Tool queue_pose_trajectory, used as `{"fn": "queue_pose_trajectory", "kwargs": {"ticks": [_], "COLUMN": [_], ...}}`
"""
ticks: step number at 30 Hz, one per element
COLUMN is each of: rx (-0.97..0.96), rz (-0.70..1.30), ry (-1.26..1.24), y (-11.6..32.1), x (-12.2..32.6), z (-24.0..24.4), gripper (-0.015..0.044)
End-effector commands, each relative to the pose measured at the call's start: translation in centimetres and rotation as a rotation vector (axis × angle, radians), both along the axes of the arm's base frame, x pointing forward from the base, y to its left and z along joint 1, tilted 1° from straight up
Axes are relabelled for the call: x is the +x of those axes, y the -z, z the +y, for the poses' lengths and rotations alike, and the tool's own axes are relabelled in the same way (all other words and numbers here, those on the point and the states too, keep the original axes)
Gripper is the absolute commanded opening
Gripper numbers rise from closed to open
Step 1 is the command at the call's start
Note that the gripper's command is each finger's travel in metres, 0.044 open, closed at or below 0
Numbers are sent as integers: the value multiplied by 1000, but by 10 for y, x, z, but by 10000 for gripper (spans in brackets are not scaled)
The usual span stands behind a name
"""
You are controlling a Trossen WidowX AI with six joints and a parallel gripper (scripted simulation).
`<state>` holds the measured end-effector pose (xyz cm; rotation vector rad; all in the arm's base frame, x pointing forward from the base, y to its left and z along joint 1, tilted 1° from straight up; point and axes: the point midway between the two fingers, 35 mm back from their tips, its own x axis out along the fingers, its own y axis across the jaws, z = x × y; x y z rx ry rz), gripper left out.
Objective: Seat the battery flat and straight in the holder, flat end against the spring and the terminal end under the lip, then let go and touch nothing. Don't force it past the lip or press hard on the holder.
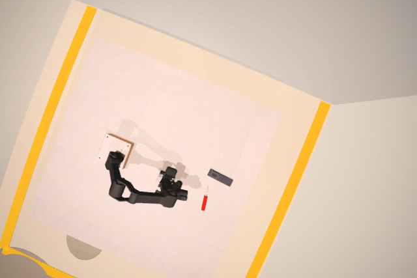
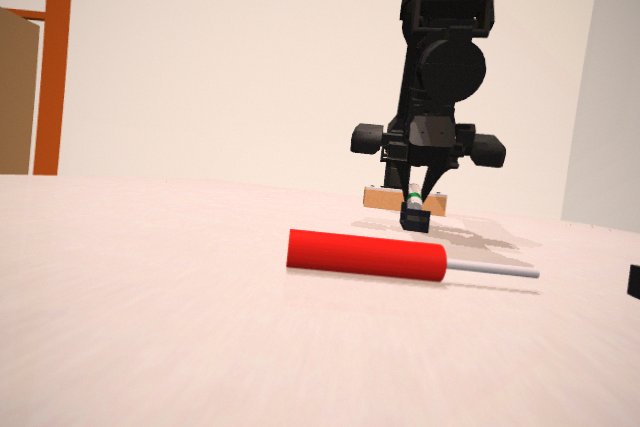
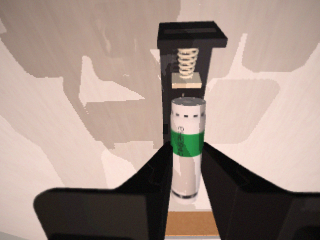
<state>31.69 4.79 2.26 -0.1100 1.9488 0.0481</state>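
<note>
One black arm [image 1: 148,197] [image 2: 452,71] stands on a white-topped, wood-edged base plate [image 1: 116,140] [image 2: 381,198]. Top view: links bent, running out sideways from the plate and ending near the holder. Exterior view: wrist section above the holder, fingers pointing down.

End effector [image 1: 171,183] [image 2: 415,195] [image 3: 185,147]: fingers only slightly apart, gripping the battery [image 2: 414,196] [image 3: 187,145], one finger on each side of its body, around and below the green band.

Battery: white cylinder, green band with dark lettering, dashed dark line near the flat grey end. In the exterior view it is tilted, located at the holder [image 2: 415,219] [image 3: 192,34]. Wrist view: flat end faces the coil spring [image 3: 187,62] and its pale plate [image 3: 186,80]; battery overlaps the holder's channel. Whether it touches the holder cannot be told; lip hidden.

On the tabletop [image 1: 151,99] [image 2: 206,334]: red-handled screwdriver [image 1: 204,202] [image 2: 367,255], near a dark oblong object [image 1: 220,177] [image 2: 634,281].
</note>
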Motion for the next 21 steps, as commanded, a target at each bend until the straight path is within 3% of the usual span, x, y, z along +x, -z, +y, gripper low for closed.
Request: {"fn": "queue_pose_trajectory", "kwargs": {"ticks": [1, 21], "rx": [4, -17], "rz": [20, 125], "ry": [-4, -6], "y": [1, 7], "x": [2, 5], "z": [1, 1], "gripper": [60, 60]}}
